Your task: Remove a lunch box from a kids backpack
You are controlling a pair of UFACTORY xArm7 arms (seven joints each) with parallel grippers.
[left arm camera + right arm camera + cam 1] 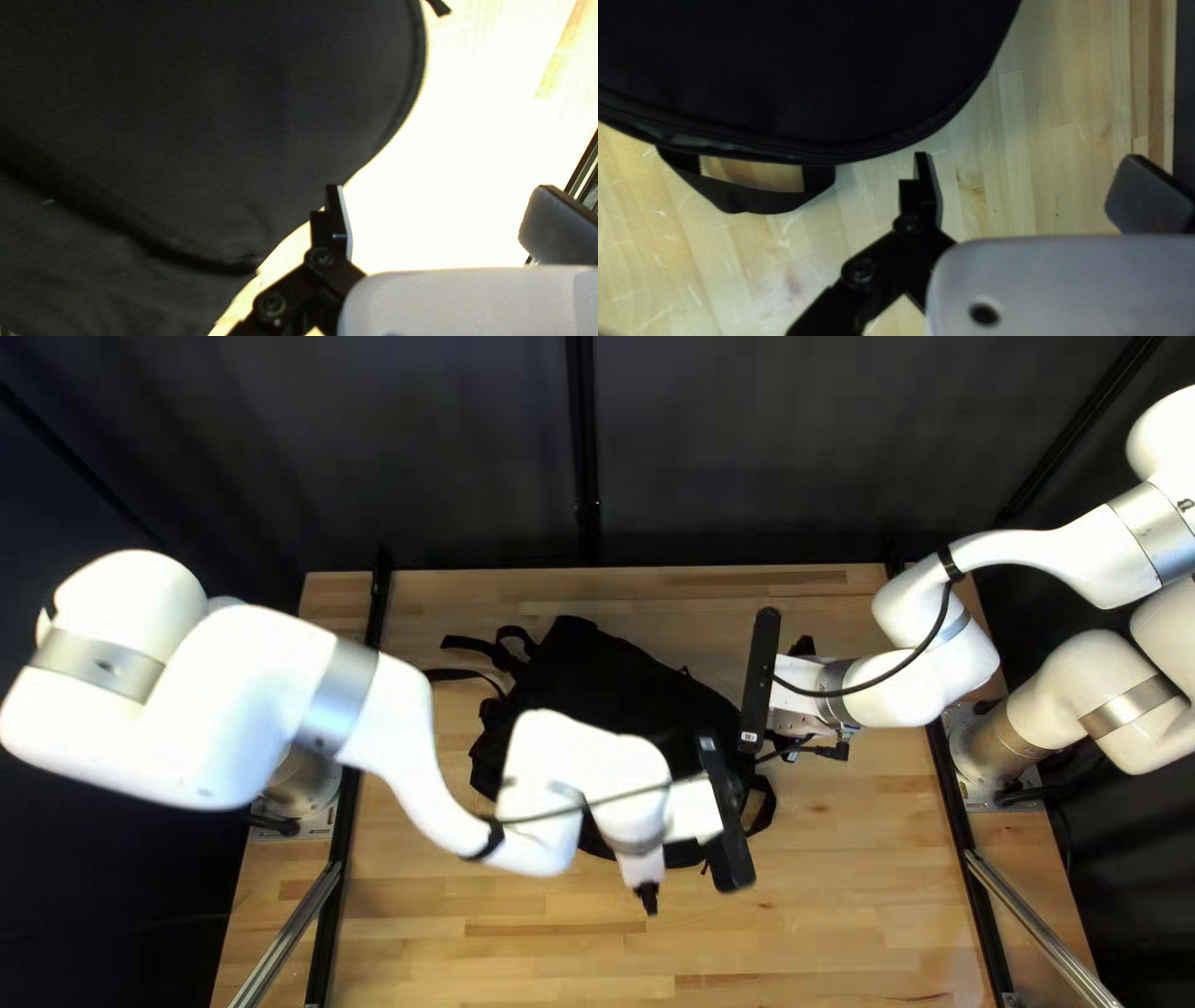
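Black backpack [598, 672] lying across the middle of the wooden worktop [498, 933], partly hidden beneath the left arm | left gripper [647, 899]: fingers wide apart, near its curved edge | right gripper [807, 703]: spread wide, near its fabric loop [750, 200] | lunch box: cannot tell where

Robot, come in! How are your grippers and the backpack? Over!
Left gripper and right gripper open, holding nothing. Backpack on table; no lunch box in sight. Left arm partly blocks top view.
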